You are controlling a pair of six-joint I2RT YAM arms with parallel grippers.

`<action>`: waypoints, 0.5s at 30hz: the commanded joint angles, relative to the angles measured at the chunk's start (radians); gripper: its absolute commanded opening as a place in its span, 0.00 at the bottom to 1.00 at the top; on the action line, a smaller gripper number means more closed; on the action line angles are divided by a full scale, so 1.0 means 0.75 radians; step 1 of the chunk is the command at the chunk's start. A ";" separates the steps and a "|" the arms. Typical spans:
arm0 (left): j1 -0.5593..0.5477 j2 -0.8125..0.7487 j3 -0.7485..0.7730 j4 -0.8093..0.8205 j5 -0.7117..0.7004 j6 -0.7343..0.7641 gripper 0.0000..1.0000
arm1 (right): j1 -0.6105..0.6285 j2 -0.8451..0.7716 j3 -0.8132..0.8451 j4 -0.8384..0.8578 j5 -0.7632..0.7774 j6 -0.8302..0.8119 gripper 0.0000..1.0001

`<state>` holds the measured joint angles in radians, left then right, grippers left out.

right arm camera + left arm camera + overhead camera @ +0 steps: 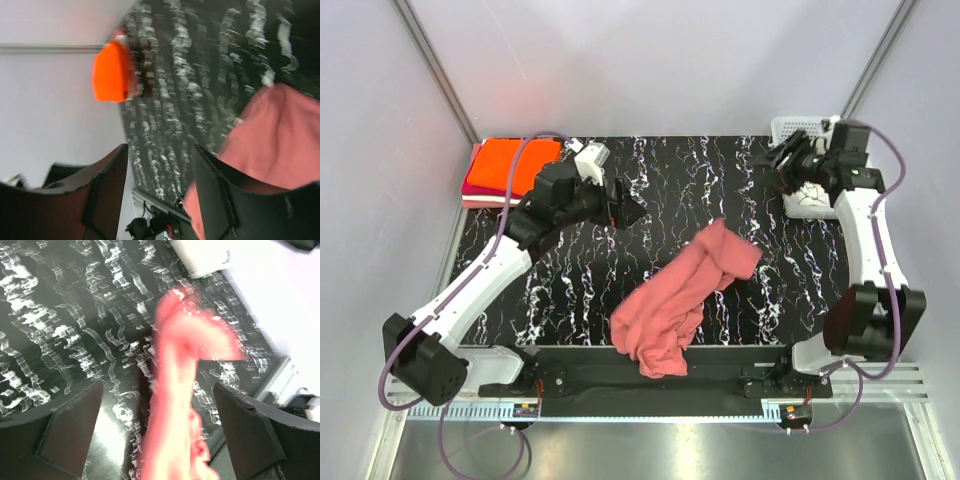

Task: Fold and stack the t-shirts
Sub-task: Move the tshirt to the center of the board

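Observation:
A dusty rose-red t-shirt (680,300) lies crumpled in a long heap on the black marbled table (700,180), running from the middle to the front edge. It shows blurred in the left wrist view (180,390) and at the right of the right wrist view (275,135). A folded orange t-shirt (515,160) lies on a magenta one (475,185) at the back left corner; it also shows in the right wrist view (112,70). My left gripper (628,212) is open and empty above the table, left of the heap. My right gripper (782,160) is open and empty at the back right.
A white mesh basket (800,130) stands at the back right corner with a white printed cloth (808,198) at its front. Pale walls close in the table at the back and sides. The arm bases sit on a black rail (650,375) at the front edge.

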<state>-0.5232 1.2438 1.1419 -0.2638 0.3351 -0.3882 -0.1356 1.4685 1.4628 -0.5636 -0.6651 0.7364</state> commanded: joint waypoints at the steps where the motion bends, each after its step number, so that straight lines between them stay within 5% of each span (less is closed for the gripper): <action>1: -0.075 0.082 0.170 -0.242 -0.272 0.112 0.99 | 0.001 -0.023 -0.011 -0.139 0.203 -0.125 0.62; 5: -0.210 0.156 0.241 -0.442 -0.302 0.154 0.96 | 0.025 -0.161 -0.138 -0.246 0.434 -0.201 0.63; 11: -0.464 -0.016 -0.119 -0.389 -0.424 0.056 0.90 | 0.448 -0.425 -0.440 -0.334 0.831 -0.180 0.64; 15: -0.578 -0.059 -0.348 -0.240 -0.316 -0.055 0.81 | 0.498 -0.600 -0.818 -0.129 0.678 0.030 0.64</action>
<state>-0.9165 1.2415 0.9623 -0.5255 0.0891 -0.3614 0.2413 1.0729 0.9951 -0.7227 -0.1963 0.6567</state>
